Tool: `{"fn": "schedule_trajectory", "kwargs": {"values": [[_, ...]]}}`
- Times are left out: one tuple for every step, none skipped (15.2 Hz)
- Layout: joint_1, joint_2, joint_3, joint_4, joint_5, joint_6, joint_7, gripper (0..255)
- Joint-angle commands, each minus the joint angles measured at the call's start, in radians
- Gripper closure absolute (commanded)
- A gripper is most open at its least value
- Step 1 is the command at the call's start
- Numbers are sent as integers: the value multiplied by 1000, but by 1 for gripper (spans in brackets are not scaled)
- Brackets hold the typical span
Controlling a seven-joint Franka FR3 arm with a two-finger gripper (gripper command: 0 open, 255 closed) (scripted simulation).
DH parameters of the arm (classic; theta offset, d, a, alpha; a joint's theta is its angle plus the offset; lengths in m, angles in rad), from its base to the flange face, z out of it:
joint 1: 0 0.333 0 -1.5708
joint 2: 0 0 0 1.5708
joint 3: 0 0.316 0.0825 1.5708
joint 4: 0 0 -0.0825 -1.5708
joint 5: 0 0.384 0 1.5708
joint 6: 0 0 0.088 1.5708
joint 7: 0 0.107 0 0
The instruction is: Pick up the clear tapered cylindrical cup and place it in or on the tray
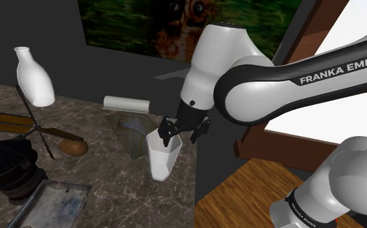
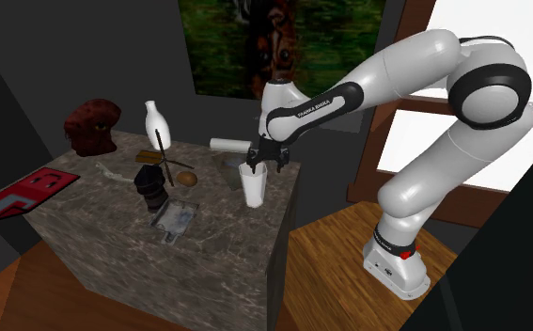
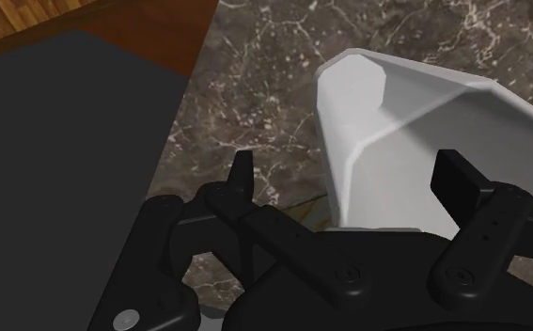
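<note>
As hand [image 1: 180,138] gapes — cup [image 1: 160,160] upright.

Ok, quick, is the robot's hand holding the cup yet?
Gripper: open, with its fingers apart at the white tapered cup, not gripping it.

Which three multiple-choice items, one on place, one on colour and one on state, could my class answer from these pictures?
1. In the shoulder view, the tray lies from the cup: A) upper right B) lower left C) straight behind.
2. The cup is drawn: A) red B) green C) white.
3. The fingers are: A) open B) shut on the cup C) shut on nothing.
Answers: B, the tray sits near that view's lower left corner; C, its walls are plain white; A, the wrist view shows them standing apart at the cup's rim.
</note>
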Motion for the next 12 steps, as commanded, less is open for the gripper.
{"fn": "schedule_trajectory", "kwargs": {"values": [[-4,23,10,-9,-7,32,7,0],[-6,34,14,-14,-11,47,10,0],[-7,40,17,-17,-13,57,12,0],[-7,40,17,-17,-13,57,12,0],[-7,40,17,-17,-13,57,12,0],[-7,40,17,-17,-13,57,12,0],[-7,40,17,-17,-13,57,12,0],[-7,40,17,-17,-13,57,12,0],[-7,40,17,-17,-13,57,12,0],[-7,40,17,-17,-13,56,12,0],[-7,40,17,-17,-13,56,12,255],[-7,40,17,-17,-13,56,12,255]]}}
